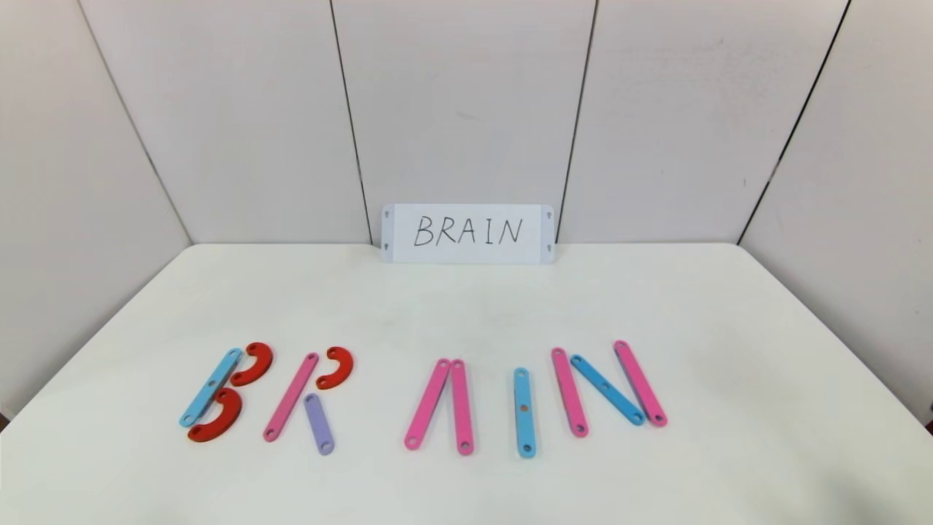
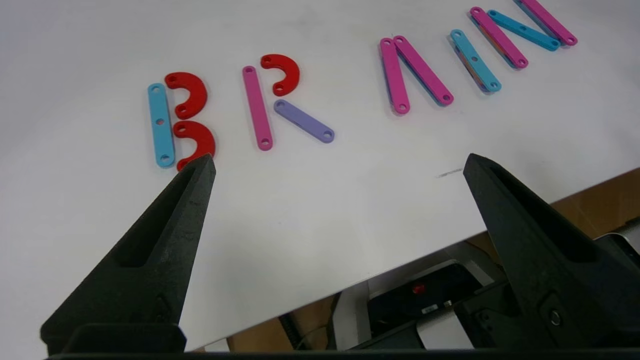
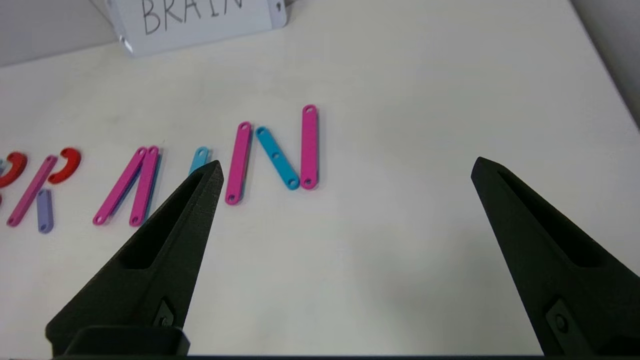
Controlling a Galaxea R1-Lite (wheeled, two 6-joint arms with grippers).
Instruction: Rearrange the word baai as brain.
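The left gripper [image 2: 339,162] hung with its two black fingers [image 2: 165,235] spread wide, nothing between them, over the near edge of the white table [image 2: 310,200]. Beyond lay the plastic letters [image 2: 350,80]: a blue bar [image 2: 160,125] with two red curves [image 2: 187,95] touching at its 3 o'clock, a pink bar [image 2: 257,107], another red curve [image 2: 282,74], a purple bar [image 2: 304,121], then pink and blue bars.

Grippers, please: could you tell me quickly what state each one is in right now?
Left gripper: open, holding nothing.
Right gripper: open, holding nothing.
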